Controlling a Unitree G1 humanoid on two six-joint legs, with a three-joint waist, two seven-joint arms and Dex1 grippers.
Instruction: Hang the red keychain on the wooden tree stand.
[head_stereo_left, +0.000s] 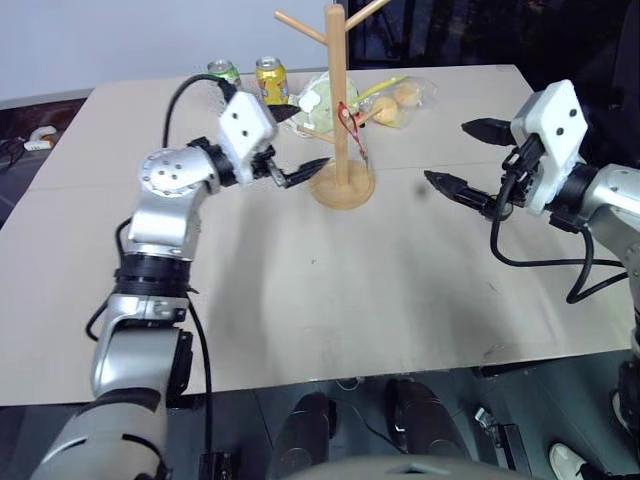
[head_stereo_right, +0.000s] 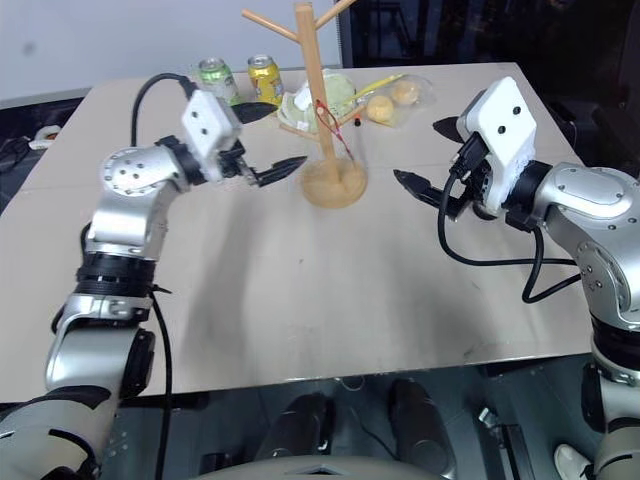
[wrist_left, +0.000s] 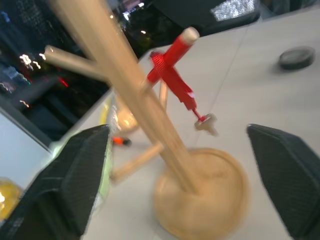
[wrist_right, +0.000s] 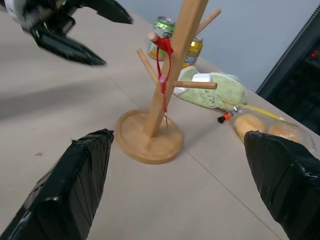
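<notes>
Red keychain (wrist_right: 163, 65) hanging on a peg of the wooden tree stand (head_stereo_left: 338, 110) at upper centre, left pincer (head_stereo_left: 298, 142) gaping empty beside it, right pincer (head_stereo_left: 466, 160) gaping empty at right

Head stereo pair looks down over table (head_stereo_left: 300, 300); both wrist cameras share wooden tree stand (wrist_right: 165, 90)

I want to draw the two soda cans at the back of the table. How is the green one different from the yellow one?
The green can is green with pale markings, while the yellow can is golden yellow. The green can stands farther toward the robot's left, with the yellow can between it and the wooden tree stand. The green can is partly hidden behind the left arm's cable; the yellow can shows more fully. Both stand upright, about the same size.
</notes>
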